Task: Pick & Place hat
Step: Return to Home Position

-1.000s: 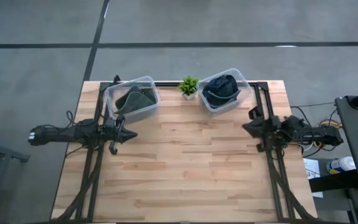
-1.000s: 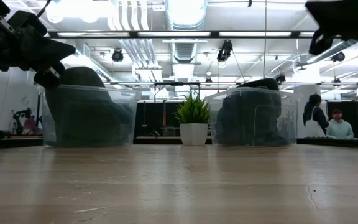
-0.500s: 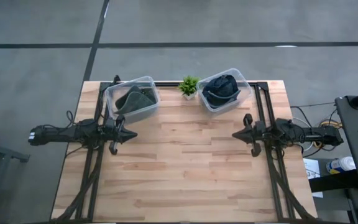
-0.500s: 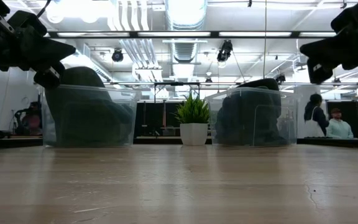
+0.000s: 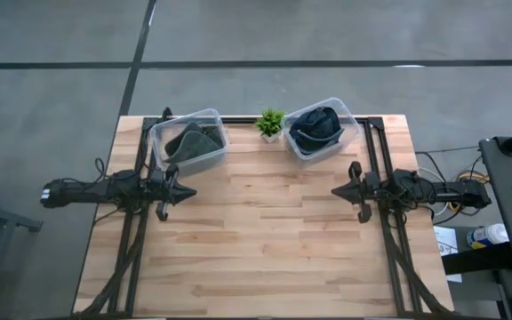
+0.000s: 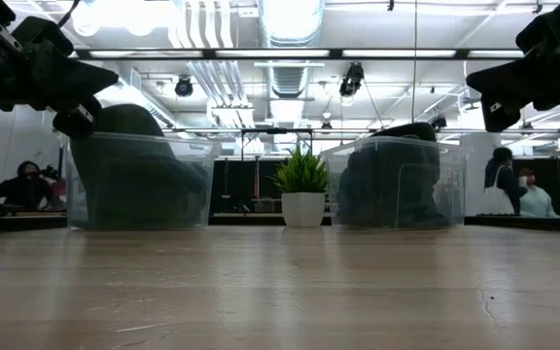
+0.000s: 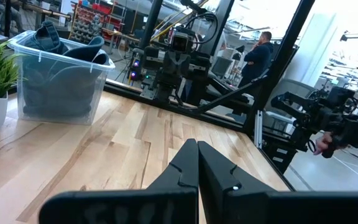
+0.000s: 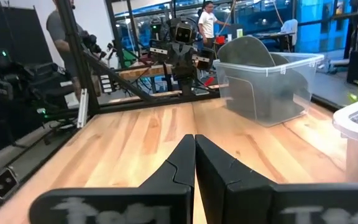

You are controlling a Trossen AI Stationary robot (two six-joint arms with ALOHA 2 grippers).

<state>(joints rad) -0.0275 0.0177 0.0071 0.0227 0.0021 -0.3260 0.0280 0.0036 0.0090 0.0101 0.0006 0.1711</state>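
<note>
Your left hand (image 5: pixel 185 192) 9 o'clock, pinched closed, empty | your right hand (image 5: pixel 336 191) 3 o'clock, same | dark cap (image 5: pixel 194 142) in left bin (image 5: pixel 189 115), 11 o'clock | blue cap (image 5: pixel 316 126) in right bin (image 5: pixel 352 124), 1 o'clock

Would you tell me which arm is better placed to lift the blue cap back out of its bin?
Right, most likely. The right gripper, shut and empty, hangs on the same side as the bin holding the blue cap; the left gripper sits far over by the other bin.
</note>
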